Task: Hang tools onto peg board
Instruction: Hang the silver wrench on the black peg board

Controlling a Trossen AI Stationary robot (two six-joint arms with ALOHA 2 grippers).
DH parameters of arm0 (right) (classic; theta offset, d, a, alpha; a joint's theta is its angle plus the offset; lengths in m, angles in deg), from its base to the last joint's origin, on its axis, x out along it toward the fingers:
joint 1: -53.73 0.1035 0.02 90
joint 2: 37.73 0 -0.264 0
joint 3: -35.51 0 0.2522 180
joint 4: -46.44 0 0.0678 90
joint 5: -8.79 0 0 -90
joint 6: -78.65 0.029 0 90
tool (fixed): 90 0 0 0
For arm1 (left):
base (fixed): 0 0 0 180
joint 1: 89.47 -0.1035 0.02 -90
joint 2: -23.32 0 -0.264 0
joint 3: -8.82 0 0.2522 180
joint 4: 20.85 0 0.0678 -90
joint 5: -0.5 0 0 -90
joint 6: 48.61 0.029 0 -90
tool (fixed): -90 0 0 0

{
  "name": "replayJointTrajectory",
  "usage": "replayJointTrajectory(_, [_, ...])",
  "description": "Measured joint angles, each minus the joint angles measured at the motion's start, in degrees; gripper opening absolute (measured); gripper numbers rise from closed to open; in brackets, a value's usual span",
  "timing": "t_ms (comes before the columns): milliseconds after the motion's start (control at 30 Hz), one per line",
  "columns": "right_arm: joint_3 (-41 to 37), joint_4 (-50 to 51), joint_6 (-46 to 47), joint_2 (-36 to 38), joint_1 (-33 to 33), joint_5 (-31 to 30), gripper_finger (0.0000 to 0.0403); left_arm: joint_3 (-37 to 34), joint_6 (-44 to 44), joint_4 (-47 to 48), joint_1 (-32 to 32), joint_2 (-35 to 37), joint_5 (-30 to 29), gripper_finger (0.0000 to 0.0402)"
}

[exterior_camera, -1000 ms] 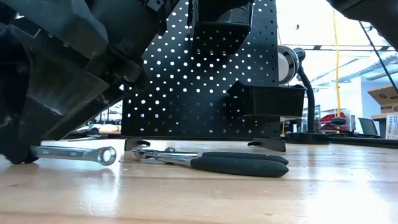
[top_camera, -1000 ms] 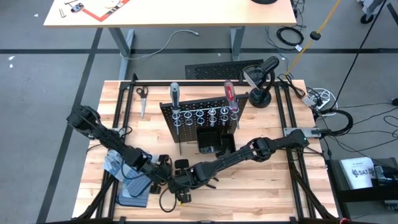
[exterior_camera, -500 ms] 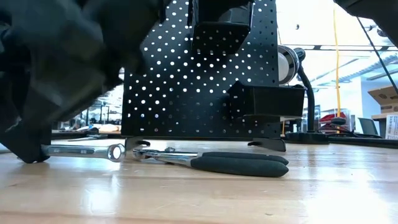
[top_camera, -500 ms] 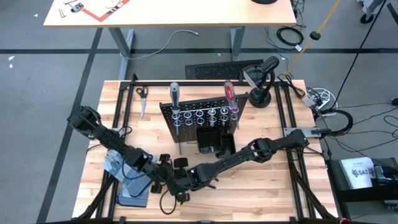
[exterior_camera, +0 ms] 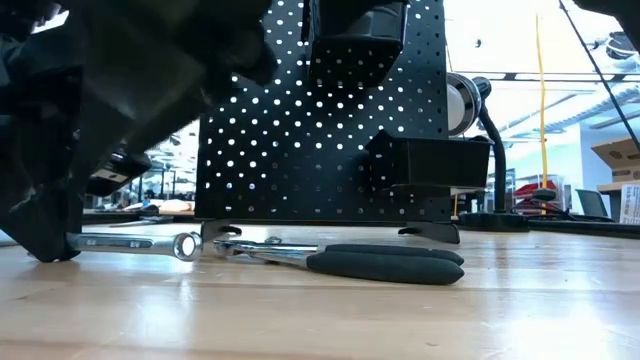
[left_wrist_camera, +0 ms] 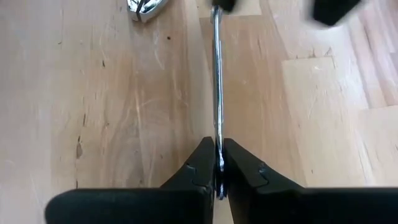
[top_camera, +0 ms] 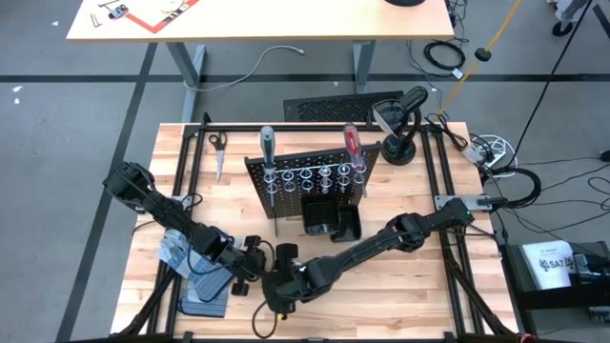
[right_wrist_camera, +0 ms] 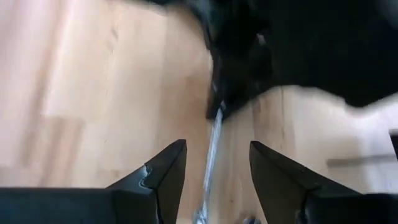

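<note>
The left gripper [left_wrist_camera: 217, 167] is clenched on one end of a silver wrench [left_wrist_camera: 216, 93] held just above the tabletop [exterior_camera: 320, 320] at the low view's lower left. The right gripper [right_wrist_camera: 212, 163], its fingers spread, straddles the same wrench. If it clamps off-centre or the two grippers collide, the wrench may twist free, short of the peg board [top_camera: 307, 180] at the high view's centre.

The peg board [top_camera: 307, 181] is black, dotted with rows of small holes, and carries silver rings [top_camera: 315, 175]. One screwdriver [top_camera: 352, 143] has a red handle, the other [top_camera: 268, 143] grey. The wrench [exterior_camera: 130, 243] is bright silver; the pliers [exterior_camera: 350, 262] have black handles. The table [top_camera: 410, 295] is pale striped wood.
</note>
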Motion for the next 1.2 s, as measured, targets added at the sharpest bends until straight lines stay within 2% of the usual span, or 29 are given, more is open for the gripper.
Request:
replayJointTrajectory(100, [-1.5,-0.3,0.8,-0.4,0.3,-2.1,0.0171,0.0,-0.1,-0.1,0.0,0.0,0.0,0.0021])
replayJointTrajectory(300, [-6.8,-7.2,1.6,-0.4,0.3,-1.8,0.0171,0.0,0.0,-0.1,0.0,0.0,-0.1,0.0021])
replayJointTrajectory(500, [-11.2,-13.1,1.7,-0.5,-0.6,1.0,0.0171,-0.1,0.5,-0.3,0.0,0.0,-0.7,0.0021])
replayJointTrajectory(767, [-11.7,-16.0,1.5,-0.5,-1.6,1.7,0.0169,-0.2,2.9,-2.9,0.2,-0.1,-0.8,0.0021])
replayJointTrajectory(900, [-11.7,-16.3,1.6,-0.5,-1.8,4.0,0.0148,-0.2,3.0,-2.9,0.2,-0.1,-0.9,0.0021])
replayJointTrajectory(1200, [-11.7,-17.4,1.7,-0.3,-1.8,4.7,0.0085,-0.3,3.9,-5.7,0.6,-0.1,-0.5,0.0021])
